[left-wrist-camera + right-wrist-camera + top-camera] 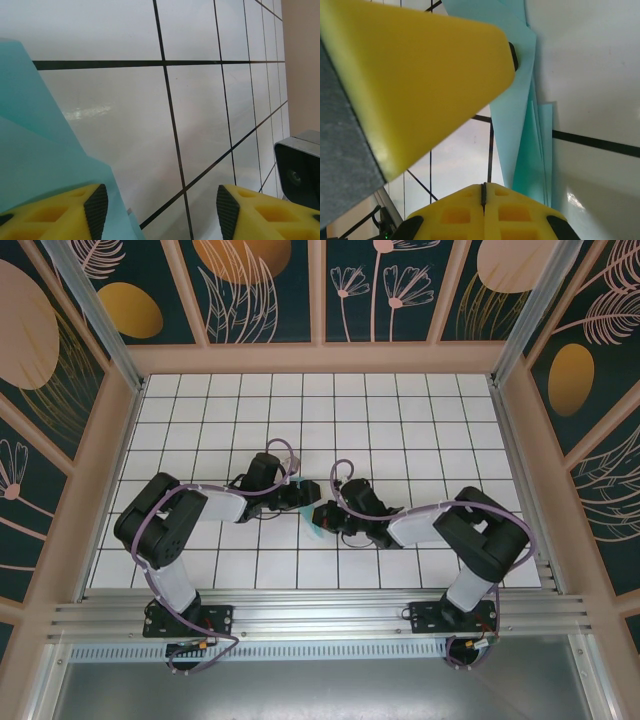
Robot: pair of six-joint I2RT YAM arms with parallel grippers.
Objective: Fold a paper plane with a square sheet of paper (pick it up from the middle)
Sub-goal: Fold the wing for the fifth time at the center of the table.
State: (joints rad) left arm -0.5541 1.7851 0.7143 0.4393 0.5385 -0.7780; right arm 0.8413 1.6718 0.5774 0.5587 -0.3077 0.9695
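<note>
Your left gripper (161, 206) is wide open. The folded blue paper (35, 150) sits at its 9 o'clock, right by one finger. Your right gripper (483, 194) is squeezed tight (holding paper? I can't tell). The paper runs 12 to 6 beside it.

The folded sheet of paper (315, 531) rests on the counter (400, 420), just right of the left hand (303, 499) and just left of the right hand (323, 516).
</note>
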